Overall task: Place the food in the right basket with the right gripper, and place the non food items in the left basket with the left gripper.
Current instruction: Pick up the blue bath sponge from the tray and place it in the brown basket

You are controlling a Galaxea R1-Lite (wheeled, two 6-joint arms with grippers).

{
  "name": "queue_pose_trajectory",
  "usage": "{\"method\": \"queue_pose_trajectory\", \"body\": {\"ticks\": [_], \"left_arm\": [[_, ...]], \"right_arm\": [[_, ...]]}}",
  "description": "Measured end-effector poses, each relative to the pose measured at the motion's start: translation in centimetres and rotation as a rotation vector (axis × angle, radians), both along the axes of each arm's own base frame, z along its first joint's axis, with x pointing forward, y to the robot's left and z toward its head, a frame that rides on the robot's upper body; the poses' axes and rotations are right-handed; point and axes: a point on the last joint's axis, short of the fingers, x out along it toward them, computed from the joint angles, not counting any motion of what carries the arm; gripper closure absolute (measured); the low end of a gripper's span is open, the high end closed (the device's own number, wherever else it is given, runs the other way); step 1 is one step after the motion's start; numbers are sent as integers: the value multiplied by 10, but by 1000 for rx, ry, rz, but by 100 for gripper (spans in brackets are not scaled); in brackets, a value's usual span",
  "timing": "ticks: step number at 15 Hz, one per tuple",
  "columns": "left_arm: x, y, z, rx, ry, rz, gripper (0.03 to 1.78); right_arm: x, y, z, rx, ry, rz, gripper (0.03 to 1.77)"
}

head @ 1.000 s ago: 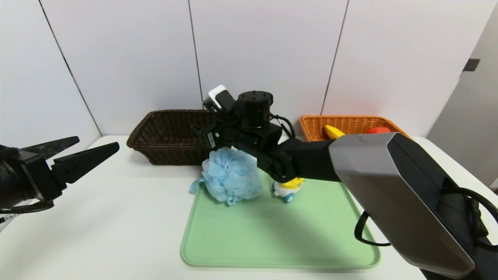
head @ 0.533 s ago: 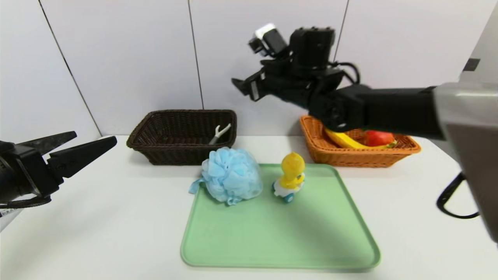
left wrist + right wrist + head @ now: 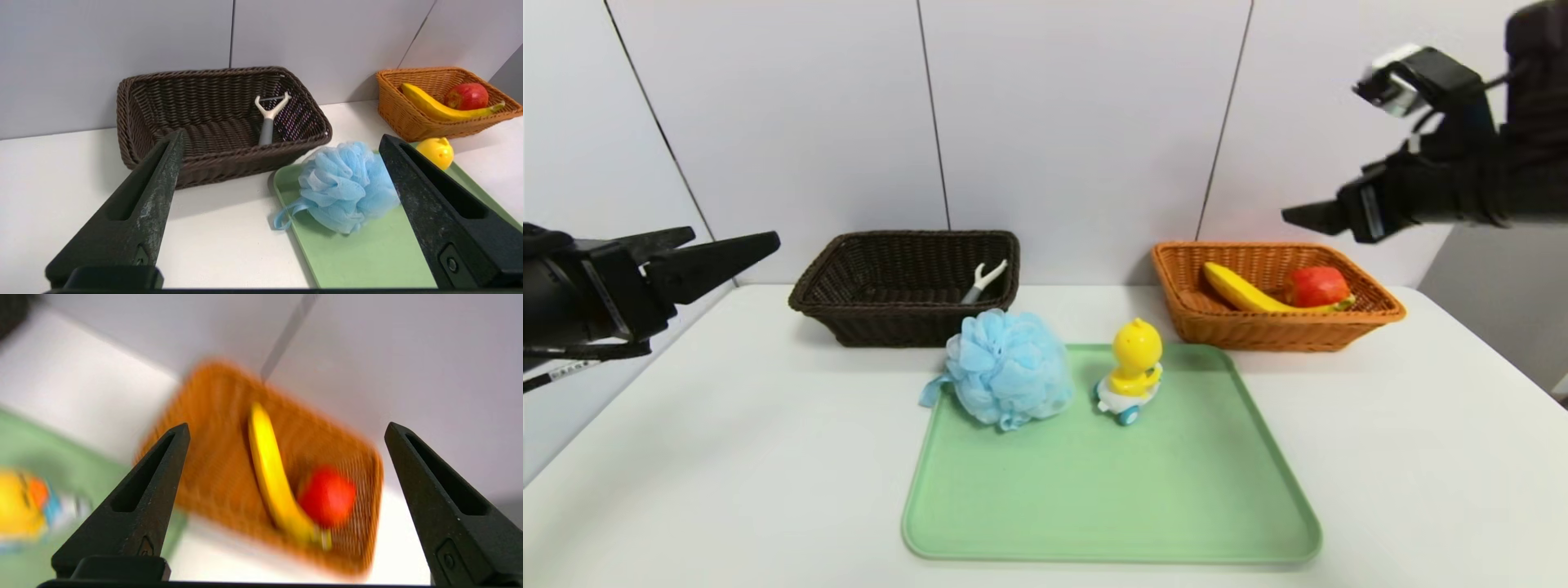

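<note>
- Left pincer (image 3: 282, 141): wide apart, nothing between its tips, raised over the worktop (image 3: 768, 457) at the robot's left.
- Right pincer (image 3: 288, 426): spread wide and empty, raised above the orange wicker basket (image 3: 1258, 333).
- In that basket: a banana (image 3: 1250, 294) and a red-yellow apple (image 3: 1317, 287) behind its stem end.
- Dark brown wicker basket (image 3: 890, 322), to the left on the worktop: a peeler (image 3: 267, 118) with white head and grey handle leans inside.
- Green tray (image 3: 1111, 490), in front of the baskets: a light-blue mesh sponge (image 3: 1009, 371) over its far left corner, and a yellow duck toy (image 3: 1135, 359) on white-blue wheels to the sponge's right.
</note>
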Motion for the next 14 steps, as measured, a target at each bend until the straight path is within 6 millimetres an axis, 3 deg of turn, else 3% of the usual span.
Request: {"method": "queue_pose_trajectory", "body": {"ticks": [4, 7, 11, 14], "left_arm": [[26, -7, 11, 3, 1, -23, 12], [44, -32, 12, 12, 46, -87, 12], [57, -73, 16, 98, 223, -232, 12], [61, -105, 1, 166, 360, -326, 12]], "right_arm": [[-88, -36, -22, 75, 62, -107, 13], [-132, -43, -33, 146, 53, -157, 11], [-156, -45, -42, 179, 38, -174, 11], [-161, -46, -45, 185, 39, -177, 11]]}}
